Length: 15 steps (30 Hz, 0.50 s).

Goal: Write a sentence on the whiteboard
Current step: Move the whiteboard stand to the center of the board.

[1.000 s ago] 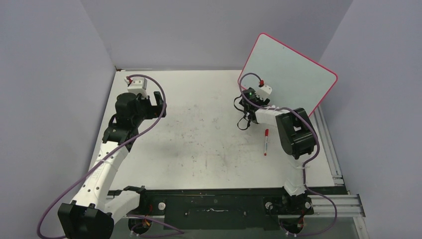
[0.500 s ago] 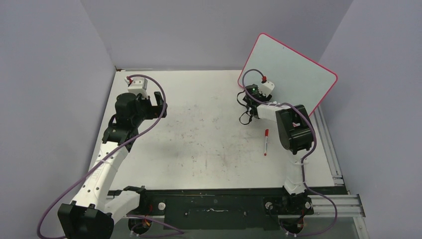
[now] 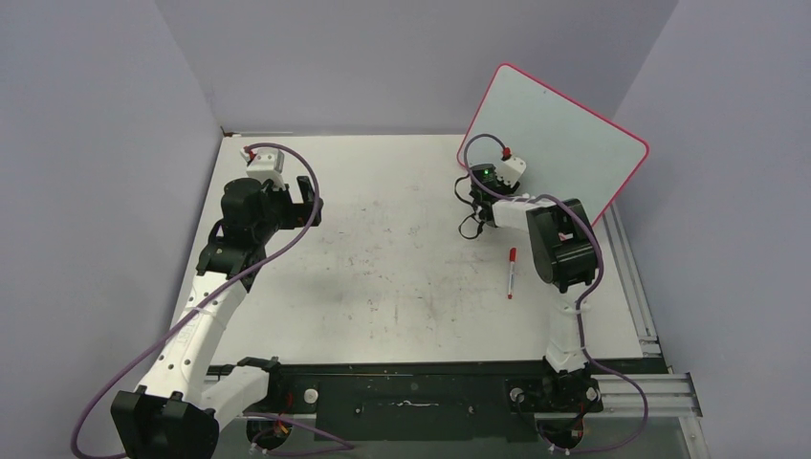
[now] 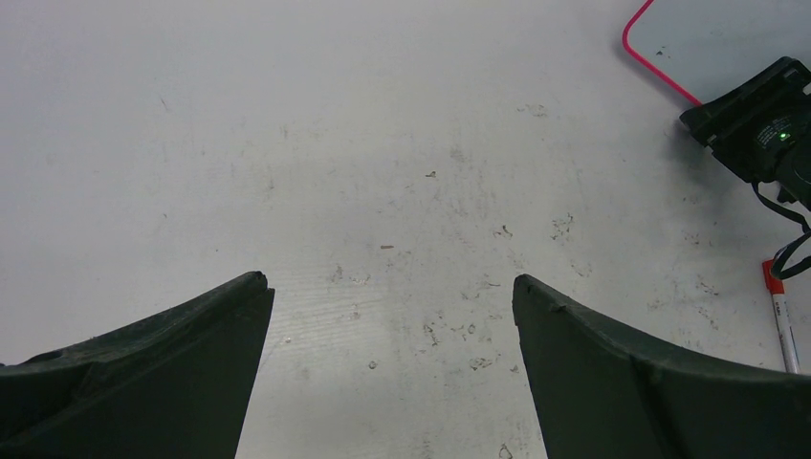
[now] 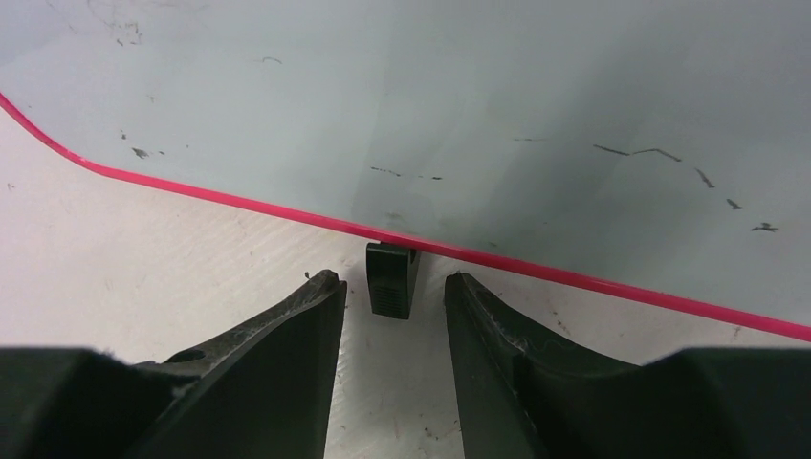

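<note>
**Desk:** Where does the whiteboard [image 3: 559,139] stand relative to the right gripper [image 5: 392,278]?

**Photographer:** Directly ahead of it. In the right wrist view the board fills the upper frame. Its pink-red rim runs across just beyond the fingertips, and the gripper points at one small black foot [image 5: 391,295] under that rim.

**Desk:** Are the fingers on the foot?

**Photographer:** No. They stand partly apart, one on each side of the foot's near end. A slim strip of table [image 3: 383,277] shows on both sides, and nothing is clamped.

**Desk:** And the board's face?

**Photographer:** It is pale, with a few small dark marks scattered across it. The board rises tilted from the table, its lower edge toward the gripper.

**Desk:** What about the other arm?

**Photographer:** The left gripper [image 4: 389,280] hangs well apart from the whiteboard, its fingers spread wide above scuffed tabletop and gripping nothing. Only a corner of the board's rim shows at the far right of its view.

**Desk:** Is anything else near the board?

**Photographer:** A red-and-white marker [image 3: 511,273] lies on the table near the whiteboard's lower edge. It is on the near side of the right gripper, and neither gripper touches it.
</note>
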Available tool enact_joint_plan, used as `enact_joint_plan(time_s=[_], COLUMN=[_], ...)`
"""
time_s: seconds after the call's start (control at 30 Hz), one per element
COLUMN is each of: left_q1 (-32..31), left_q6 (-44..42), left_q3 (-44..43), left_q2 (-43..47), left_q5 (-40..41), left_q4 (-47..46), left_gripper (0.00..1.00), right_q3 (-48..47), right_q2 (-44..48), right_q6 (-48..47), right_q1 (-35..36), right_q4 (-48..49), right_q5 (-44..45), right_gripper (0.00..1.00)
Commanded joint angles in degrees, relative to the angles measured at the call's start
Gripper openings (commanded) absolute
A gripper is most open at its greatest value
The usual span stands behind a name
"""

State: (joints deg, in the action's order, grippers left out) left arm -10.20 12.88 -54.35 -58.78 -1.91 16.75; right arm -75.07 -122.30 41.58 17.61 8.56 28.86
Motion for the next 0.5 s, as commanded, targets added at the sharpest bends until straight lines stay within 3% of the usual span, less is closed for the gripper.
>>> enact_joint_plan(time_s=[0.0, 0.3, 0.47], left_q1=[-0.1, 0.0, -0.1], left_q6=[0.2, 0.1, 0.1], left_q3=[-0.5, -0.4, -0.5], left_q2=[0.6, 0.7, 0.7], left_q5=[-0.7, -0.6, -0.6], left_q4=[-3.1, -3.0, -3.1], left_gripper=[0.96, 0.96, 0.96], right_q3=[-2.1, -3.2, -3.3], right_q2=[-0.6, -1.9, -2.2], right_q6=[0.1, 0.1, -0.2], right_q1=[-0.9, -1.6, -1.7], right_q4=[0.3, -0.4, -0.5], right_q5=[1.9, 2.1, 2.0], right_gripper=[0.44, 0.4, 0.33])
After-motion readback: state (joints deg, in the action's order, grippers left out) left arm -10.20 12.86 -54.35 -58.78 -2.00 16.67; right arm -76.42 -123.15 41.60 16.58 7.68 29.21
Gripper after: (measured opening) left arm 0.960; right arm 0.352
